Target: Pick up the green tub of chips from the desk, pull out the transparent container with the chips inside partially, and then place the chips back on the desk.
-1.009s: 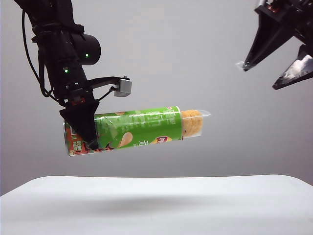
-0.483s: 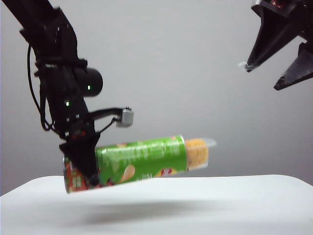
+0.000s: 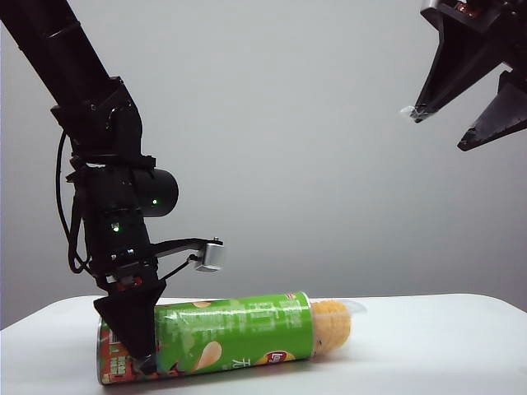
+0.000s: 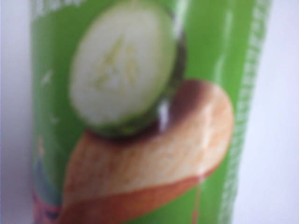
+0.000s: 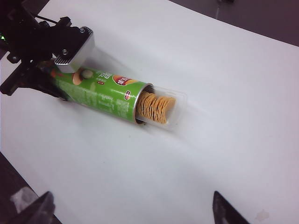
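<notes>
- Desk: white, under both grippers.
- Green tub of chips: lying on desk, orange-red end inside left gripper, whose fingers straddle it; clamped or loosened, can't tell.
- Right gripper: high above the tub's open end, jaws spread wide, empty.
- Transparent container: sticking partly out, away from left gripper.
- Chips: stacked inside it.

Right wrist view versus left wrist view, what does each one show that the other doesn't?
Only the right wrist view: the transparent container sticking out of the tub with the chips inside, the left hand at the tub's far end. Only the left wrist view: a blurred close-up of the printed cucumber slice. Both: the desk, the green tub of chips.
</notes>
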You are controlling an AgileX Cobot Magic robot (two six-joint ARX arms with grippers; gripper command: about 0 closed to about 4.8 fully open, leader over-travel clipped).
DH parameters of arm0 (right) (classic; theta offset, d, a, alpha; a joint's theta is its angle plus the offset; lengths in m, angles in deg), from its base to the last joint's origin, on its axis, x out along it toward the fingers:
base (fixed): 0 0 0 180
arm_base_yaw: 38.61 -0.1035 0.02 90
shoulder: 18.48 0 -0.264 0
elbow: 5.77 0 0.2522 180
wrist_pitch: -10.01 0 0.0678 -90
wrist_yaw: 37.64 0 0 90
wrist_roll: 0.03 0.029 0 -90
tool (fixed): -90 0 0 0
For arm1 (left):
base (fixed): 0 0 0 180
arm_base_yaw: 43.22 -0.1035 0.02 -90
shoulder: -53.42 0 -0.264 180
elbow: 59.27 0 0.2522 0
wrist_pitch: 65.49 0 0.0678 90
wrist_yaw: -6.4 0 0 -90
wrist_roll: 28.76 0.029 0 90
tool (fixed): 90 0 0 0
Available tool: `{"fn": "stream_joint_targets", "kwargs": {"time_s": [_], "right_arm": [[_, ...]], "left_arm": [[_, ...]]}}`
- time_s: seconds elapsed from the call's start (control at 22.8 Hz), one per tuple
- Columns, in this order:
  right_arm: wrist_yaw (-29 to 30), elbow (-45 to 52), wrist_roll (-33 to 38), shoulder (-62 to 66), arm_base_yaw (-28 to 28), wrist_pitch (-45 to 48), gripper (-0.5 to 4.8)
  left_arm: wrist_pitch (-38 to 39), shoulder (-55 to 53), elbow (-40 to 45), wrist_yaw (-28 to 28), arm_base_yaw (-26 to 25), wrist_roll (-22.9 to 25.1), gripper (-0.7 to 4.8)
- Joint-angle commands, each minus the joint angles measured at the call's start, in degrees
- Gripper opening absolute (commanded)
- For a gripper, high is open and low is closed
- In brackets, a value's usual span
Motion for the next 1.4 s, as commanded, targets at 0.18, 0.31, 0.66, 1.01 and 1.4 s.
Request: {"fn": "stream_joint_targets", "kwargs": {"time_s": [0.18, 0.31, 0.66, 1.01, 1.4], "right_arm": [[0.13, 0.61, -0.31, -0.09, -0.02, 1.66, 4.31], [0.2, 0.63, -0.31, -0.09, -0.02, 1.66, 4.31], [0.37, 0.61, -0.28, 0.31, -0.02, 2.6, 4.31], [1.86, 0.61, -0.31, 0.46, -0.02, -0.46, 4.31], [1.86, 0.61, 1.7, -3.65, 0.09, -3.15, 3.11]], "left_arm": [[-1.05, -0.15, 0.33, 1.27, 0.9, -1.16, 4.79], [-2.84, 0.81, 0.24, 6.97, 1.99, -2.29, 4.79], [-1.79, 7.69, 0.24, 8.66, 1.97, -5.07, 4.79], [9.79, 21.2, 0.24, 19.1, 1.9, -7.69, 4.79], [11.58, 43.69, 3.34, 17.05, 0.24, -14.95, 4.79]]}}
